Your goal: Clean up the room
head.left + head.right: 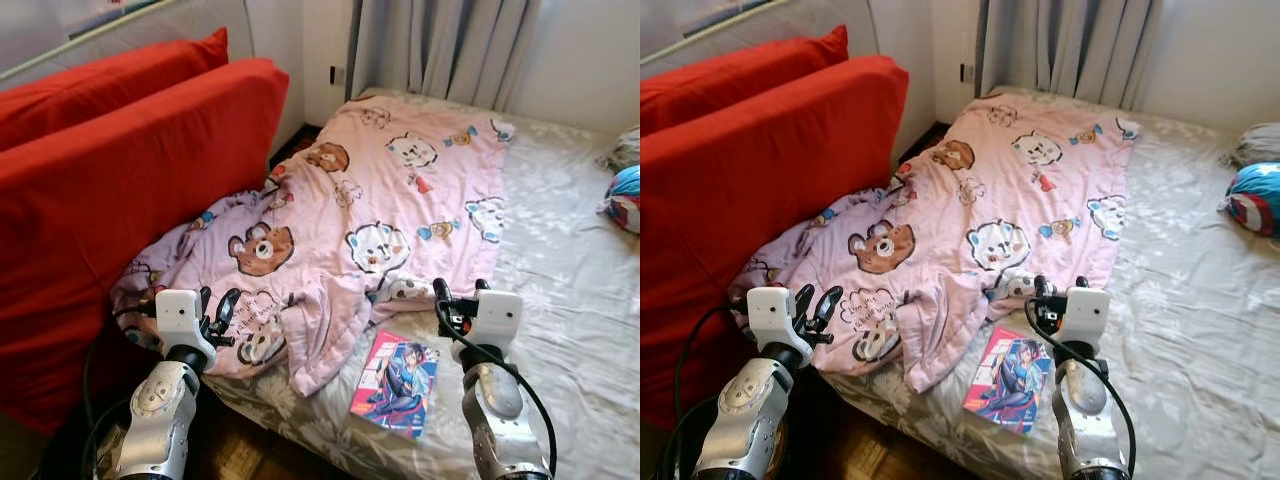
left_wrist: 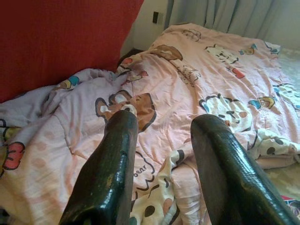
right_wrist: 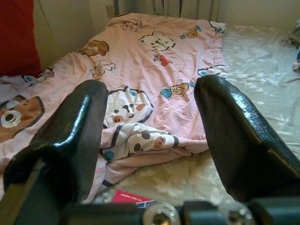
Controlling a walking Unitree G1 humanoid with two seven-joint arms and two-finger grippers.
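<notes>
Hovering over the bed's near edge, the left gripper (image 1: 218, 308) and right gripper (image 1: 458, 293) are both spread and empty, probably ready to grasp. The rumpled pink blanket (image 1: 380, 200) lies at 12 o'clock, the comic book (image 1: 397, 383) at 5 o'clock of its loose corner.

The pink blanket (image 1: 380, 190) is soft, matt, quilted cloth with printed bears. The book (image 1: 395, 383) has a glossy paper cover. The red cushions (image 1: 120, 170) look like matt woven fabric. The left gripper's fingers (image 2: 108, 178) are shiny black, probably plastic.
</notes>
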